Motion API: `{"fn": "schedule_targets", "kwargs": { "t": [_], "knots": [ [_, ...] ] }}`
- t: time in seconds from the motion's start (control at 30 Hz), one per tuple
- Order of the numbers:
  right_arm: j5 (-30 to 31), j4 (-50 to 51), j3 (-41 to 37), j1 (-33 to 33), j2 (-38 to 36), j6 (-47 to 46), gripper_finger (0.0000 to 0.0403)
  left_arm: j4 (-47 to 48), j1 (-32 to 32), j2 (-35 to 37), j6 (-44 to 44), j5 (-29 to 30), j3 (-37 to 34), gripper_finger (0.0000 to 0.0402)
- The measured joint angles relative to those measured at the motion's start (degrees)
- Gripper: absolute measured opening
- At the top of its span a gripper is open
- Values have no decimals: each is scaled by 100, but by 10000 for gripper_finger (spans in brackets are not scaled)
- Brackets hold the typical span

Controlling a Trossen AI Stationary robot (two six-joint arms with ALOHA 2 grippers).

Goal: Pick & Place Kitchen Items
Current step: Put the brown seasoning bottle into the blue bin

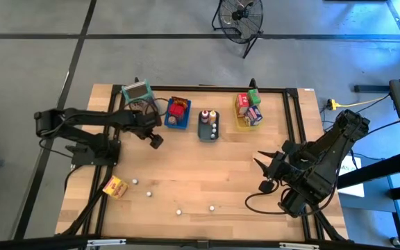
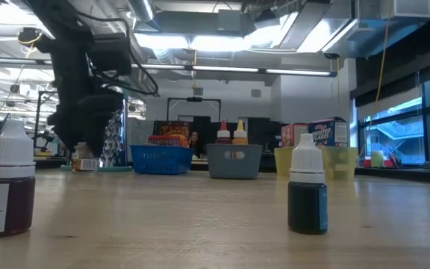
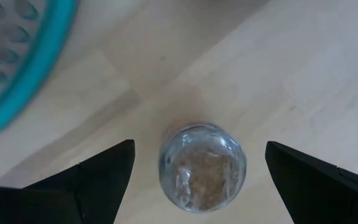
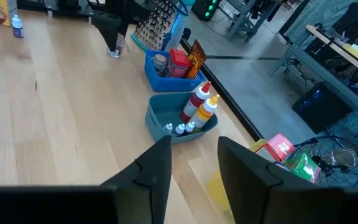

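Observation:
A small clear glass jar (image 3: 201,177) with brown contents stands upright on the wooden table, close to the teal-rimmed box grater (image 3: 17,68). My left gripper (image 3: 199,144) points down over it, open, one finger on either side of the jar and clear of it; the right wrist view shows this gripper (image 4: 114,31) above the jar (image 4: 114,51). My right gripper (image 1: 264,175) waits raised at the table's right, open, nothing between its fingers (image 4: 194,142). A yellow-orange carton (image 1: 115,186) and several tiny white-capped bottles (image 1: 148,194) lie near the front.
Along the far edge stand a blue tray (image 1: 178,122) with red cartons, a grey tray (image 1: 200,128) with bottles and a yellow tray (image 1: 240,125) with cartons. Two small bottles (image 2: 6,187) (image 2: 308,190) stand near the front edge. Bare wood lies mid-table.

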State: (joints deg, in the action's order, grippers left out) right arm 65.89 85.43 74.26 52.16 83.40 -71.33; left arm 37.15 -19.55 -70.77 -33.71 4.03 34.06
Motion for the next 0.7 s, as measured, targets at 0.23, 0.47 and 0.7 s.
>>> {"fn": "schedule_targets", "kwargs": {
  "t": [0.23,0.47,0.7],
  "knots": [
    [-11,-11,0,-2,4,0,133,11,-10,-227,-90,-201,0,357],
    [-9,-39,0,-2,4,2,133,-18,-52,-380,-60,-113,0,339],
    [-9,-42,0,-2,4,2,133,-352,-52,-460,-63,-71,0,315]
  ]
}}
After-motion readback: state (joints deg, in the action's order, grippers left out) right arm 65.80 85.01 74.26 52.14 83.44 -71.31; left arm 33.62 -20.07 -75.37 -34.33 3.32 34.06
